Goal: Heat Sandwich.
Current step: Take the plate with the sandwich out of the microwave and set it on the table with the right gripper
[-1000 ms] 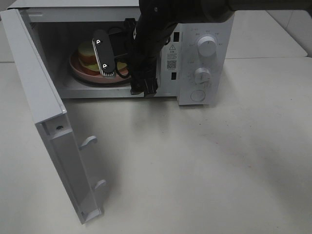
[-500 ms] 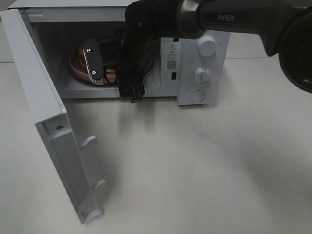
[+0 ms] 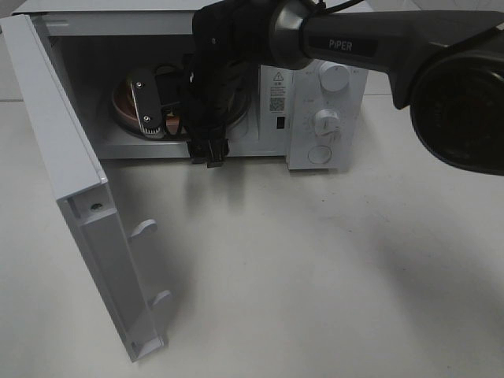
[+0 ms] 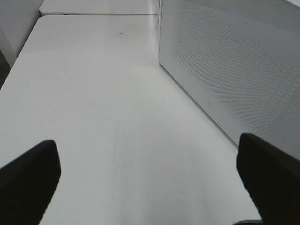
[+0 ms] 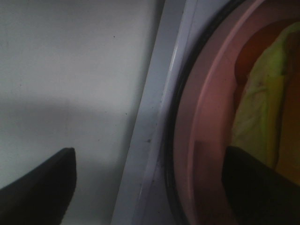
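Note:
The sandwich (image 5: 262,103) shows as a yellow-green layer with orange beside it, lying on the round pink plate (image 5: 206,117) inside the open microwave (image 3: 331,47). My right gripper (image 5: 150,185) is open, its jaws wide apart astride the plate's near rim; one finger hangs over the plate, the other over the white surface outside the sill. In the high view the right gripper (image 3: 150,109) covers most of the plate (image 3: 118,109) and the sandwich. My left gripper (image 4: 150,180) is open and empty over bare table beside the microwave's side wall (image 4: 234,70).
The microwave door (image 3: 71,197) stands swung out toward the front left, its handle pegs facing the table. Control knobs (image 3: 327,122) are on the microwave's right front panel. The right arm (image 3: 370,39) crosses over the microwave top from the right.
The right gripper has shifted left and lower across the microwave opening, and its jaws have narrowed slightly. The right arm has swung further into view. The left gripper is unchanged.

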Robot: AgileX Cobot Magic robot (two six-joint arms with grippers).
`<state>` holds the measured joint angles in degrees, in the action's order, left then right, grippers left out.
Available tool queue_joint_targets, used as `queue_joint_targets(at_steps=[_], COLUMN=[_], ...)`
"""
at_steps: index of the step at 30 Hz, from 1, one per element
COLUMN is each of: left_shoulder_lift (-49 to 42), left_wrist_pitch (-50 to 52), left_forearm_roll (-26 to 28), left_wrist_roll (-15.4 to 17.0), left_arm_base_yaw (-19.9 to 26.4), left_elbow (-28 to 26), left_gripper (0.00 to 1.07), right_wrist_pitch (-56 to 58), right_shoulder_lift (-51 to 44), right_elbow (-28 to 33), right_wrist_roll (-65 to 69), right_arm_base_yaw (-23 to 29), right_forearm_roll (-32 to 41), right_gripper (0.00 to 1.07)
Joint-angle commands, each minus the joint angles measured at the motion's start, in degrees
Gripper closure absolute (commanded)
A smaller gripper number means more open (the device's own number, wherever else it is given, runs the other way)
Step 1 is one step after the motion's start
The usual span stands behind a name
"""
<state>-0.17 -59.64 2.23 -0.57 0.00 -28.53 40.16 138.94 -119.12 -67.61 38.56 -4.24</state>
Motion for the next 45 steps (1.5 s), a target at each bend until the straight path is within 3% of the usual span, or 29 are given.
queue_joint_targets(at_steps=[1, 15, 18, 19, 20, 23, 24, 25, 45], left_shoulder_lift=[-1.2, -1.2, -1.2, -1.2, -1.2, -1.2, -1.2, -1.2, -1.2], left_wrist_pitch=[0.3, 0.3, 0.3, 0.3, 0.3, 0.3, 0.3, 0.3, 0.3], left_forearm_roll=[0.3, 0.3, 0.3, 0.3, 0.3, 0.3, 0.3, 0.3, 0.3], left_wrist_roll=[-0.2, -0.2, -0.2, -0.2, -0.2, -0.2, -0.2, -0.2, -0.2], left_arm_base_yaw=[0.0, 0.0, 0.0, 0.0, 0.0, 0.0, 0.0, 0.0, 0.0], left_elbow=[0.2, 0.2, 0.2, 0.2, 0.2, 0.2, 0.2, 0.2, 0.2], left_gripper=[0.1, 0.1, 0.1, 0.1, 0.1, 0.1, 0.1, 0.1, 0.1], right_wrist_pitch=[0.7, 0.9, 1.0, 0.9, 0.9, 1.0, 1.0, 1.0, 3.7], right_shoulder_lift=[0.4, 2.3, 2.3, 2.3, 2.3, 2.3, 2.3, 2.1, 0.7], right_elbow=[-0.5, -0.6, -0.6, -0.6, -0.6, -0.6, -0.6, -0.5, 0.3], right_wrist_roll=[0.5, 1.1, 3.2, 4.2, 4.2, 5.4, 5.4, 5.7, -0.5], right_arm_base_yaw=[0.2, 0.0, 0.0, 0.0, 0.0, 0.0, 0.0, 0.0, 0.2], right_forearm_roll=[-0.3, -0.9, -1.1, -1.6, -1.6, -2.0, -2.0, -1.9, 2.2], right_gripper=[0.27, 0.32, 0.44, 0.58, 0.58, 0.91, 0.91, 1.07, 1.07])
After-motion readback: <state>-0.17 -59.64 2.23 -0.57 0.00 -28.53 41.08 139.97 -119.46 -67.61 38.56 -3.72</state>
